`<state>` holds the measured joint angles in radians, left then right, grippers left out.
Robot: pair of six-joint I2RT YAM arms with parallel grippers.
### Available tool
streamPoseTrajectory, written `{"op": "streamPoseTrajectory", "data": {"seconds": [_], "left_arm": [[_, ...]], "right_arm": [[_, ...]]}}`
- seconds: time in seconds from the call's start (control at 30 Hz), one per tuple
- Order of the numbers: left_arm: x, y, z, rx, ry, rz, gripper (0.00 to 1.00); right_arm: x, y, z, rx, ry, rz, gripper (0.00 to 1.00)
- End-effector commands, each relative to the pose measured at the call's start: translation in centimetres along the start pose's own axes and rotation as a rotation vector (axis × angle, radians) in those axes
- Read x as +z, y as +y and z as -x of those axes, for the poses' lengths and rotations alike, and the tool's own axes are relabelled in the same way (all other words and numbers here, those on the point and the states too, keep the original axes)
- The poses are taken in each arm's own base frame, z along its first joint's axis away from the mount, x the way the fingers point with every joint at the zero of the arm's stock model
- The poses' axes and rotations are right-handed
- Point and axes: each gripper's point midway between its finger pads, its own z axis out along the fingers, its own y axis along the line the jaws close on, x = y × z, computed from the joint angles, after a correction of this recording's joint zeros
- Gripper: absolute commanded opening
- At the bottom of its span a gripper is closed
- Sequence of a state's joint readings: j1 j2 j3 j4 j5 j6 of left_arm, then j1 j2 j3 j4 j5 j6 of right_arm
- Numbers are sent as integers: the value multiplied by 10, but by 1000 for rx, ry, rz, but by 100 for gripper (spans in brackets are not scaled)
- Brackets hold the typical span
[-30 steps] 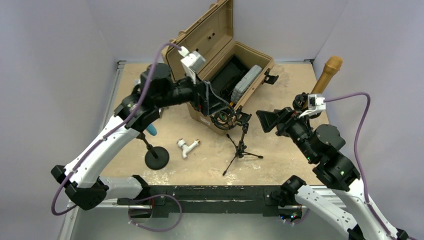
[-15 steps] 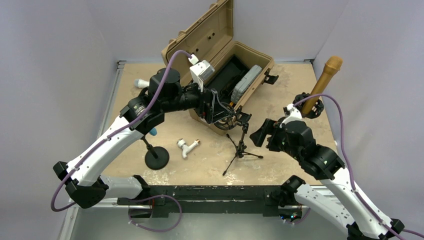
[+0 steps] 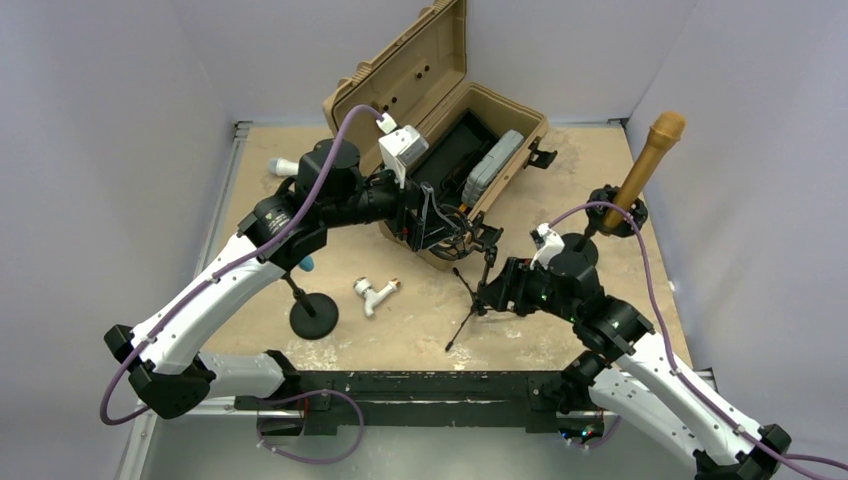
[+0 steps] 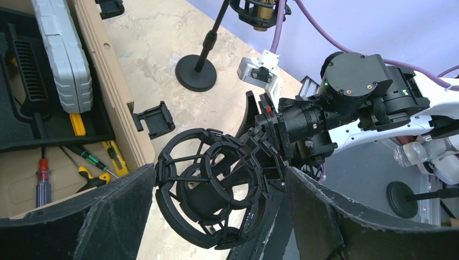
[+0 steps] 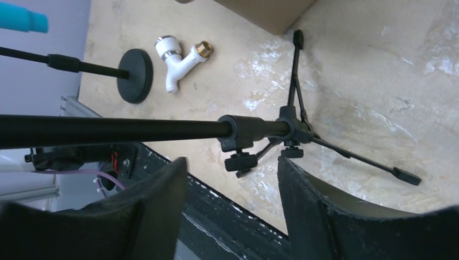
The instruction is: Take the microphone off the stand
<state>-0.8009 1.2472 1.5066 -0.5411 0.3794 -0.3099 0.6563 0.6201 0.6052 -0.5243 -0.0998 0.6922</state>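
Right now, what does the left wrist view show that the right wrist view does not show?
Only the left wrist view: the shock mount between the left pincer fingers, the tools in the case, the right arm, and the gold mic's stand.
Only the right wrist view: the tripod with its pole, the white pipe fitting, and the right pincer, open near the pole's clamp.
Both: the beige table and part of the case.
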Motion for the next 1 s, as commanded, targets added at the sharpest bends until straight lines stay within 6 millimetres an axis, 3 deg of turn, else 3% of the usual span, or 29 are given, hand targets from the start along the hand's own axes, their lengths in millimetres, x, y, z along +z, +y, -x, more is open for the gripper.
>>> {"op": "streamPoseTrajectory", "data": {"seconds": [0.0,0.3,0.5,0.67,0.97], "left_arm": [[3,-3,-2,22,3,-24,86],[9,-3,-7,11,27,-39,86],[-10,-3,3,36,-53,4,85],[-28,-13,8,61,-98,-20,86],[-62,-30,19,82,-176,-40,89]], "right_arm": [[5,17,16,-50,-74,91,54],[13,5,8,-61,-40,44,47],[15,8,5,-65,-19,59,41],[11,11,8,-69,-20,61,48],[-12,40,42,-95,-116,124,57]]}}
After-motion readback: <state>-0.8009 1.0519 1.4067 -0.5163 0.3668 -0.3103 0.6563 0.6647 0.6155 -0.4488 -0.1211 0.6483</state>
